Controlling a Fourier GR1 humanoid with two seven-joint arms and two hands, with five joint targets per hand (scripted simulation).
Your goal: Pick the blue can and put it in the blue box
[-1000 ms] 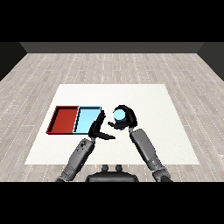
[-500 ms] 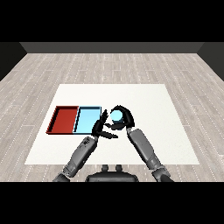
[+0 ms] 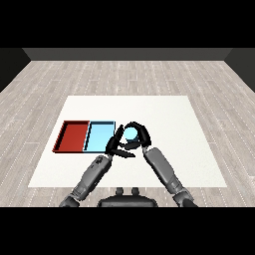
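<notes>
The blue can (image 3: 131,133) is held above the table just right of the light blue tray (image 3: 99,136). My right hand (image 3: 140,137) is shut on it, fingers curled round its back and sides. My left hand (image 3: 117,146) is open, its straight fingers reaching up beside the can's left side, close to the tray's right edge. Whether the left hand touches the can cannot be told. The can's lower part is hidden by the hands.
A red tray (image 3: 73,136) lies directly left of the light blue tray, sharing a wall. The white table (image 3: 169,124) spreads wide to the right and back. Wooden floor surrounds it.
My right hand has carried the blue can leftward, closer to the light blue tray. The left hand has shifted slightly and stays beside the can.
</notes>
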